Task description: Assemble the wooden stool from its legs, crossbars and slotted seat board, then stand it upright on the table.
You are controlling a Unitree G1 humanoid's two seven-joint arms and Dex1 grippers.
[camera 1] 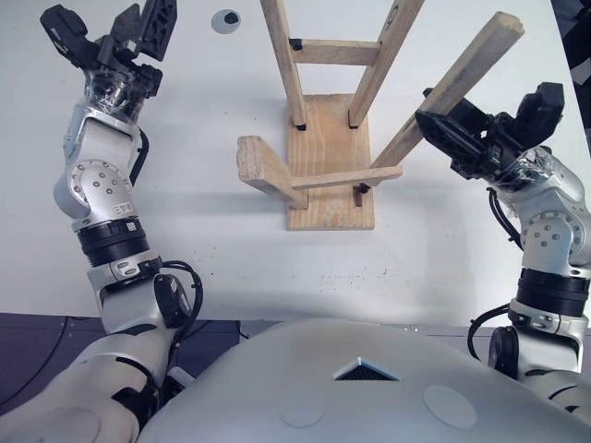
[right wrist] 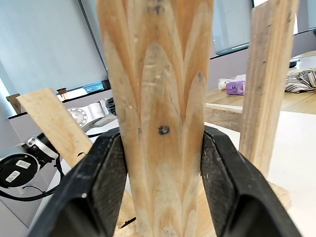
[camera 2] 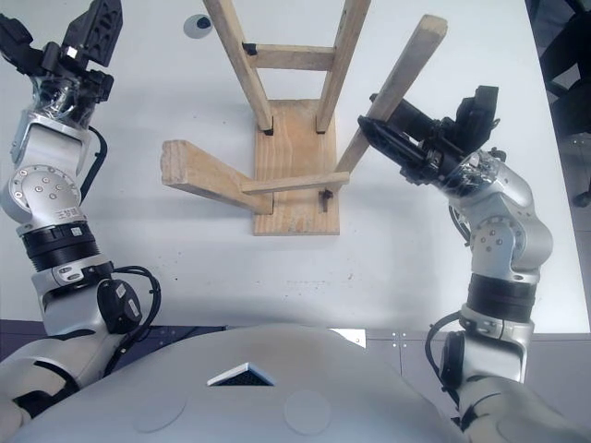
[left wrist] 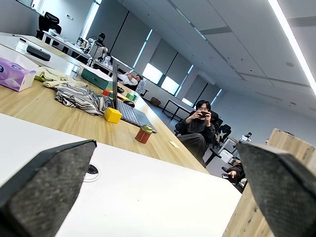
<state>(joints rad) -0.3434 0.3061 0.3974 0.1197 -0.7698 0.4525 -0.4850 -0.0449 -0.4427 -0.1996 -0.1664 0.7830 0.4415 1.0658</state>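
Right gripper (camera 1: 436,125) is clamped on the near-right leg (camera 1: 462,74), roughly mid-length. In the right wrist view both pads (right wrist: 106,187) press flat on opposite faces of the wood with no gap. The leg leans out to the right, its foot at the near-right corner of the seat board (camera 1: 330,166).

Left gripper (camera 1: 109,26) is wide open and holds nothing. It is raised over the far-left of the table (camera 1: 185,231), well apart from the stool. The left wrist view has its 2 pads (left wrist: 44,187) far apart with bare tabletop between them.

The seat board lies flat mid-table with the legs sticking up. The 2 far legs (camera 1: 283,55) are joined by the far crossbar (camera 1: 337,51). The near-left leg (camera 1: 263,166) is tilted hard to the left, and the near crossbar's right end is not joined to the held leg. A round cap (camera 1: 225,20) sits in the table at the far edge.

The tops of both far legs are cut off by the frame edge. The slot joints are small dark spots at the leg bases, so I cannot tell how deep any leg sits. A wood end (left wrist: 291,143) shows behind 1 pad in the left wrist view, but I cannot tell which leg it is.
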